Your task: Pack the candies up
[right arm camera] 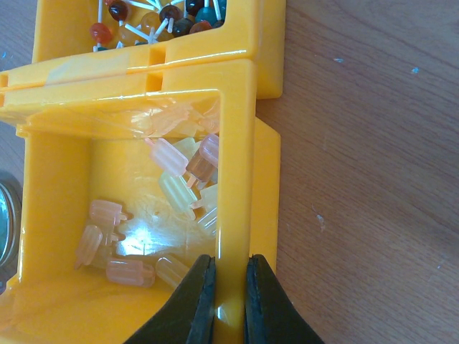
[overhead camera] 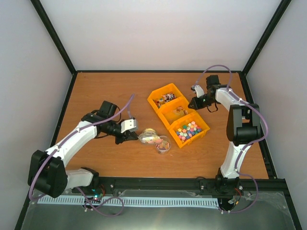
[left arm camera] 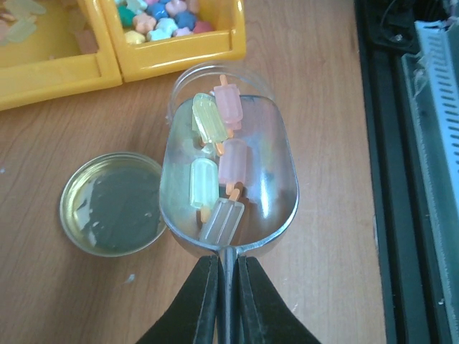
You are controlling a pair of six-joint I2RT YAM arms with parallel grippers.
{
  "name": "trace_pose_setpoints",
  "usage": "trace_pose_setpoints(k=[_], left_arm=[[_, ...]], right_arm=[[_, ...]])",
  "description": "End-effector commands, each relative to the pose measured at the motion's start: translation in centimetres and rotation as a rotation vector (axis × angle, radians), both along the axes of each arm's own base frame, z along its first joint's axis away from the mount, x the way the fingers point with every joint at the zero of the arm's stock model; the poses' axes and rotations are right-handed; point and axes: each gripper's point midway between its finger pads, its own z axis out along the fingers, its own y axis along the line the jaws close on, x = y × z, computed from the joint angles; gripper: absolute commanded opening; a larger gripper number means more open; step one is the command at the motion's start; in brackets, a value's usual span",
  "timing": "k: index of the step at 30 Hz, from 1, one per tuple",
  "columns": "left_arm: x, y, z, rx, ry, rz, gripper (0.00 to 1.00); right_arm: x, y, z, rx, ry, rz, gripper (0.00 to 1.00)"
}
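Small ice-pop candies (left arm camera: 219,161), pink and yellow, lie in the metal scoop (left arm camera: 276,186), just ahead of the left fingers (left arm camera: 195,304), which squeeze its handle. The scoop's tip is over a clear jar (left arm camera: 188,79). A lid (left arm camera: 111,204) lies beside it on the bench (left arm camera: 315,107). The right fingers (right arm camera: 195,301) pinch the wall of the middle yellow bin (right arm camera: 237,143), which has more candies inside.

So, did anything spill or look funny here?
Nothing spilled. Some popsicle candies sit in the metal scoop that the left claw holds over the clear jar. The round lid lies flat beside it. The right claw pinches the wall of the middle yellow bin.
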Motion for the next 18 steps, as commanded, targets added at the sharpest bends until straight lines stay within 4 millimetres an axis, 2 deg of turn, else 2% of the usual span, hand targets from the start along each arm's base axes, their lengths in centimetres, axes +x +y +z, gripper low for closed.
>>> trace_pose_setpoints(k=[1, 11, 18], left_arm=[[1.2, -0.3, 1.1, 0.045, -0.08, -0.015, 0.01], [1.8, -1.0, 0.6, 0.177, -0.131, -0.012, 0.01], [2.3, -0.9, 2.3, 0.218, -0.174, 0.002, 0.01]], right_arm=[[-1.6, 0.0, -3.2, -0.041, 0.107, 0.005, 0.03], [-1.6, 0.0, -3.1, -0.038, 0.106, 0.006, 0.03], [-1.5, 0.0, -3.0, -0.039, 0.101, 0.007, 0.03]])
